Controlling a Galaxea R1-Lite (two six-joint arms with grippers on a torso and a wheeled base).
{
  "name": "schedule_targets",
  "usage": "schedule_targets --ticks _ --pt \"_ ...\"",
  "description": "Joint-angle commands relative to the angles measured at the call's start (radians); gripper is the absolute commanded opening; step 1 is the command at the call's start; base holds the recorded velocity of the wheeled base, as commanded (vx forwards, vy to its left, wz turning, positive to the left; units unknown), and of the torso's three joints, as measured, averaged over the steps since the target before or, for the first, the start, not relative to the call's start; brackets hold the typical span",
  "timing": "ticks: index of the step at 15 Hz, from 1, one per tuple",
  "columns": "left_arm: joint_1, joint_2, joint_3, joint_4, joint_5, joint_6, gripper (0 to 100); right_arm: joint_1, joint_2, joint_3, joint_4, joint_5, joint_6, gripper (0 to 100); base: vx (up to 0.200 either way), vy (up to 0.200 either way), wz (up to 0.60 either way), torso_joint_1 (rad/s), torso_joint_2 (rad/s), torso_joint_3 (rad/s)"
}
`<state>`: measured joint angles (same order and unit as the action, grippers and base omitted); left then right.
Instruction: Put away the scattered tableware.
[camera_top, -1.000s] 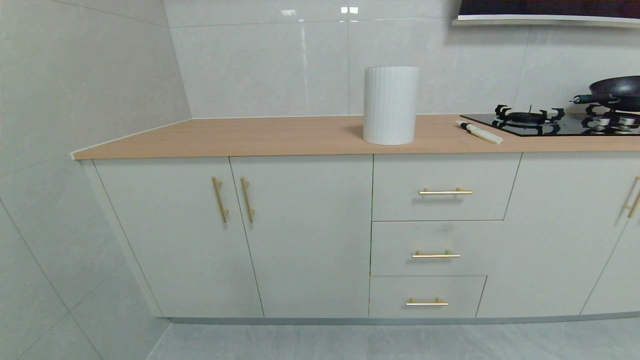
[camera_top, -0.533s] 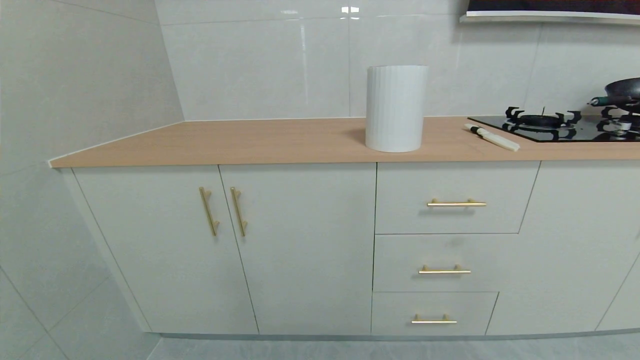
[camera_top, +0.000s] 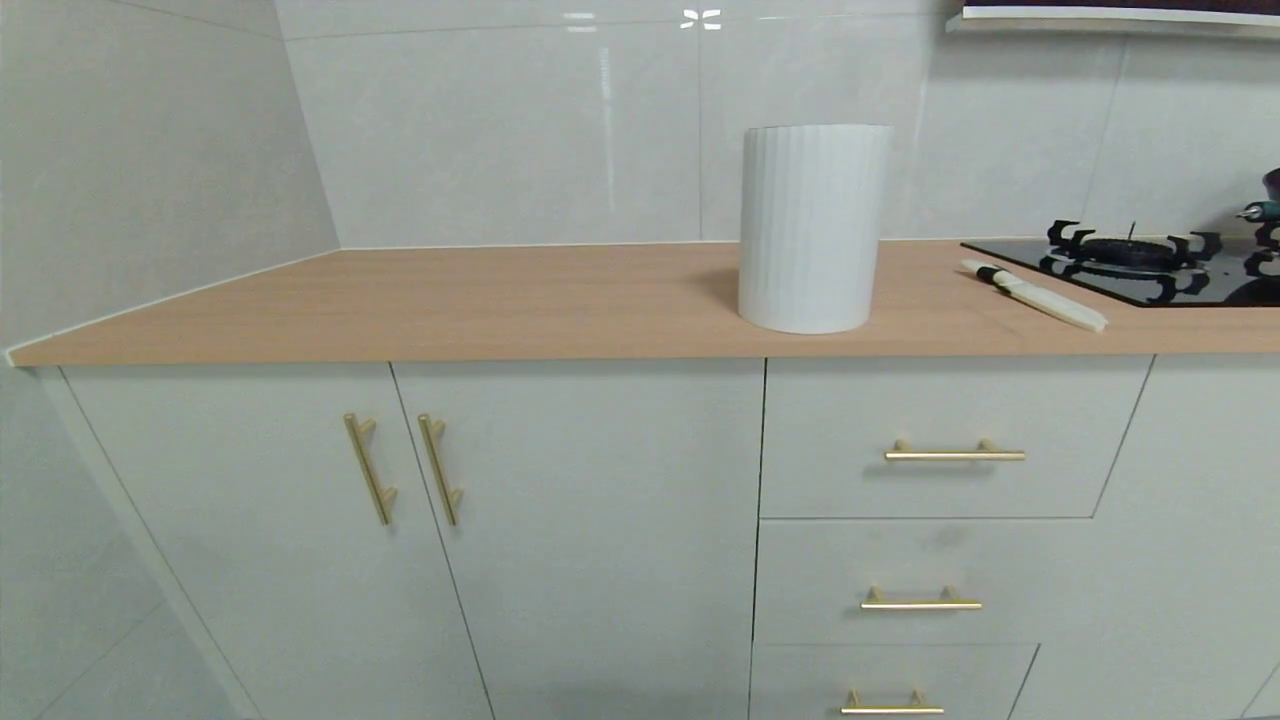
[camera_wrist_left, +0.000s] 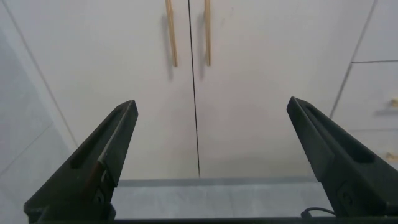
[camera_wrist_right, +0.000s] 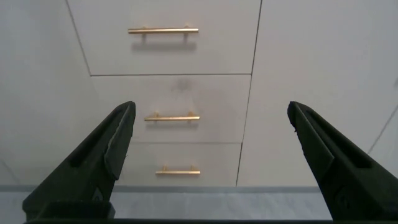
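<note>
A tall white ribbed holder (camera_top: 813, 228) stands upright on the wooden countertop (camera_top: 500, 300). To its right a white utensil with a dark band (camera_top: 1032, 294) lies flat near the counter's front edge, beside the hob. My left gripper (camera_wrist_left: 211, 109) is open and low, facing the two cupboard doors with gold handles (camera_wrist_left: 171, 32). My right gripper (camera_wrist_right: 211, 112) is open too, facing the stack of drawers (camera_wrist_right: 165, 81). Nothing is between either pair of fingers.
A black gas hob (camera_top: 1135, 260) sits at the counter's right end, with a pan's edge (camera_top: 1262, 205) at the frame border. A tiled wall closes the left side. Below the counter are two doors (camera_top: 400, 470) and three drawers (camera_top: 950, 455).
The whole head view has shifted: the counter and cupboards look larger and closer, so the camera has moved toward them. The holder and utensil have not moved on the counter.
</note>
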<state>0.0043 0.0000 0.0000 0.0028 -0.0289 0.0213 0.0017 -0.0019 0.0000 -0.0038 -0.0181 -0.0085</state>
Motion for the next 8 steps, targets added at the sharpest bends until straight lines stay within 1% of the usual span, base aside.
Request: schedule_targets --ticks 1,4,8 --pt "0.0 0.0 0.0 0.0 0.0 -0.001 100 0.0 0.002 0.0 -0.001 0.0 -0.001 100 0.2 0.0 0.0 0.007 0.0 0.002" --pt "0.0 0.0 0.0 0.0 0.0 -0.001 100 0.0 0.002 0.0 -0.001 0.0 -0.001 100 0.2 0.0 0.0 0.001 0.0 0.002" --pt "0.0 0.0 0.0 0.0 0.0 -0.003 100 0.0 0.002 0.0 -0.001 0.0 -0.001 100 0.0 0.0 0.0 0.0 0.0 0.0"
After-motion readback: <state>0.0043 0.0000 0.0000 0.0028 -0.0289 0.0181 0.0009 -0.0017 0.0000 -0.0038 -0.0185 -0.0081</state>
